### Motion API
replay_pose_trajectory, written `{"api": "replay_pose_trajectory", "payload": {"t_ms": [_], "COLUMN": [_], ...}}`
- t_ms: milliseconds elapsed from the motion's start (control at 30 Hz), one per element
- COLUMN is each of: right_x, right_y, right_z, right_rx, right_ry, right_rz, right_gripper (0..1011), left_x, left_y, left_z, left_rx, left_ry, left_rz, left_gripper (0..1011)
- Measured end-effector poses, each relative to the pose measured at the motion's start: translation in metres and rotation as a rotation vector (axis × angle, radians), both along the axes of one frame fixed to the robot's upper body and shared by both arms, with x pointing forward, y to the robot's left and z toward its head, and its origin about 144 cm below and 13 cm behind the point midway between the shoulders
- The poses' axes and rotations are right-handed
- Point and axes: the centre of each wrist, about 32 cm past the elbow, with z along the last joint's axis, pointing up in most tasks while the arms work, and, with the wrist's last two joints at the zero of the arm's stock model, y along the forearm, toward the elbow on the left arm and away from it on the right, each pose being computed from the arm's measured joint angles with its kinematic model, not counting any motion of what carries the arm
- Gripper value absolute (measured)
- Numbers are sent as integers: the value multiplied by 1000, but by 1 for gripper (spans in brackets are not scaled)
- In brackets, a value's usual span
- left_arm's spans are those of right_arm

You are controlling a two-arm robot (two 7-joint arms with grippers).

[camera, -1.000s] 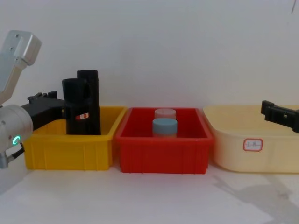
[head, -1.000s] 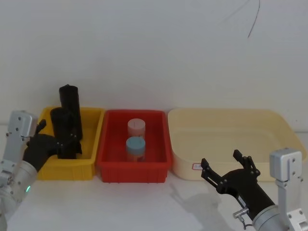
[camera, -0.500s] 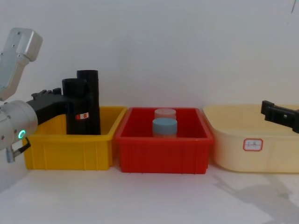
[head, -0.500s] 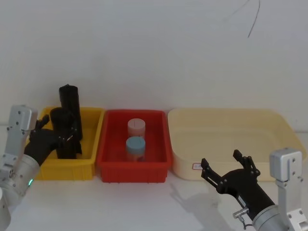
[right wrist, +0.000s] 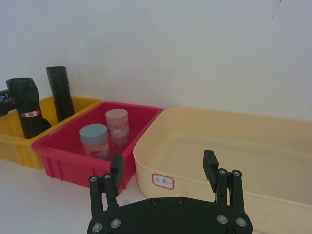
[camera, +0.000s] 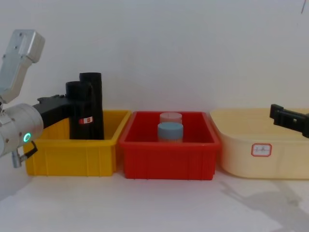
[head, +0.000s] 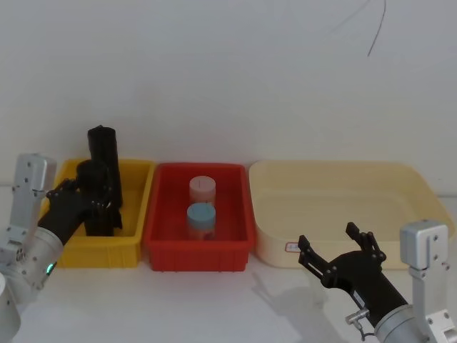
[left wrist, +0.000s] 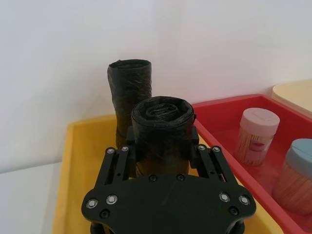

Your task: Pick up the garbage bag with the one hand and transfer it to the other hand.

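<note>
The garbage bag (head: 95, 175) is a thick black roll with a red-and-white sticker, standing upright in the yellow bin (head: 100, 251). My left gripper (head: 102, 204) reaches into the bin from the left and is closing on it. In the left wrist view its fingers (left wrist: 130, 148) are on both sides of the garbage bag (left wrist: 161, 122). From the chest view the sticker faces forward on the garbage bag (camera: 83, 108), with the left gripper (camera: 67, 104) at mid-height. My right gripper (head: 327, 237) hovers open before the cream tray, holding nothing.
A second black roll (head: 103, 150) stands just behind the stickered one in the same bin. The red bin (head: 200, 254) in the middle holds a blue-lidded jar (head: 201, 218) and a pink-lidded jar (head: 202, 188). A cream tray (head: 343, 171) stands on the right.
My left arm has pushed forward and to the right, bringing its fingers farther around the stickered roll. The roll has shifted slightly right. The right arm has not moved.
</note>
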Motion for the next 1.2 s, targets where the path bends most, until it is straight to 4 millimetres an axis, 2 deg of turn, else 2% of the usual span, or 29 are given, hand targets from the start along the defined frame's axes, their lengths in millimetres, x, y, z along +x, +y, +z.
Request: {"api": "replay_pose_trajectory", "payload": {"t_ms": [333,833,1200], "right_x": [0,0,0], "right_y": [0,0,0], "right_z": [0,0,0], "right_rx": [0,0,0], "right_ry": [0,0,0], "right_rz": [0,0,0], "right_gripper": [999,1000,999], "left_x": [-16,-56,-69], "left_y": [-3,-20,-41], "left_z": [11,58,81], "left_rx": [-15,-30,-66], "left_ry": [-25,-202,-302], "left_rz": [-7,-136,-280], "left_gripper": [487,423,423]}}
